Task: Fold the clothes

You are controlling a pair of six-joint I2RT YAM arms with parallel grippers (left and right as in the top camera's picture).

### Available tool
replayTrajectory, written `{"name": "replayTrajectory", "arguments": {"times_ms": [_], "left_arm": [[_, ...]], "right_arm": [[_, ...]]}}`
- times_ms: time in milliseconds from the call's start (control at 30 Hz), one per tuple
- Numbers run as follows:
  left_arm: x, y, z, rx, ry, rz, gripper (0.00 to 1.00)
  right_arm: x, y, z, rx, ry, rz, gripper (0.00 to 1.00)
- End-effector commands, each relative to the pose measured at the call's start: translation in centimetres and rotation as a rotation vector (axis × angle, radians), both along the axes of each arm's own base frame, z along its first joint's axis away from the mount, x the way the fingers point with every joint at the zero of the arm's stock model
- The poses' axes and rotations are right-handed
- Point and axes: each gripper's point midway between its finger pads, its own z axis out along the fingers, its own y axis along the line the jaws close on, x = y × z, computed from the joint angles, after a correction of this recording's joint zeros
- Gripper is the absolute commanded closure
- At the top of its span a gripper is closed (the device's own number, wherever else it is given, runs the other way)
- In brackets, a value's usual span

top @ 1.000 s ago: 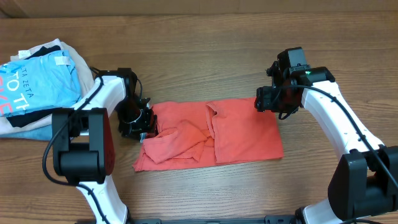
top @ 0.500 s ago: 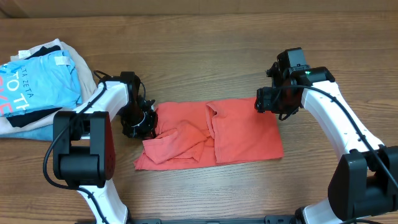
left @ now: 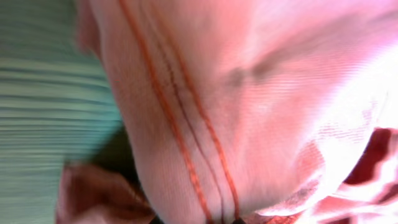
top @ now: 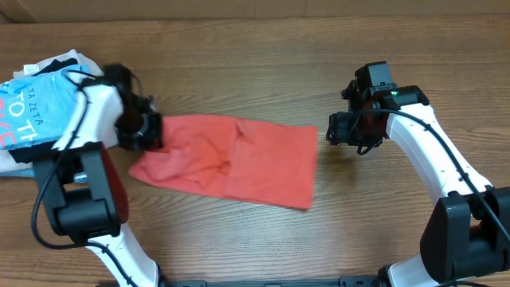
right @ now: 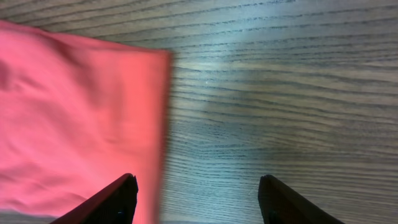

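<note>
The coral-red cotton T-shirt (top: 239,159) lies mid-way across the brown wood-grain worktop (top: 263,64). Its long axis runs roughly 9 to 3 o'clock, with the right end dipping toward 4. On the 9 o'clock edge the left hand (top: 150,134) is clamped shut on the cloth, and its wrist cam shows mostly pink fabric and stitching. Just off the 3 o'clock edge the right hand (top: 335,131) has its fingers apart, holding nothing and clear of the cloth. So the free end sits at 9 o'clock from it, and I'd say that's the nearer arm for that end.
</note>
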Motion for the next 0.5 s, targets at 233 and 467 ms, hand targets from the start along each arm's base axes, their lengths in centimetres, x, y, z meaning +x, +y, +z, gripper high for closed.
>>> {"name": "replayTrajectory", "arguments": {"times_ms": [233, 467], "left_arm": [[3.4, 1.2, 8.4, 0.03, -0.116, -0.004, 0.96], [2.1, -4.6, 10.1, -0.02, -0.056, -0.108, 0.96]], "right_arm": [[0.4, -0.1, 1.0, 0.007, -0.029, -0.01, 0.34], [0.4, -0.1, 1.0, 0.007, -0.028, -0.01, 0.34]]}}
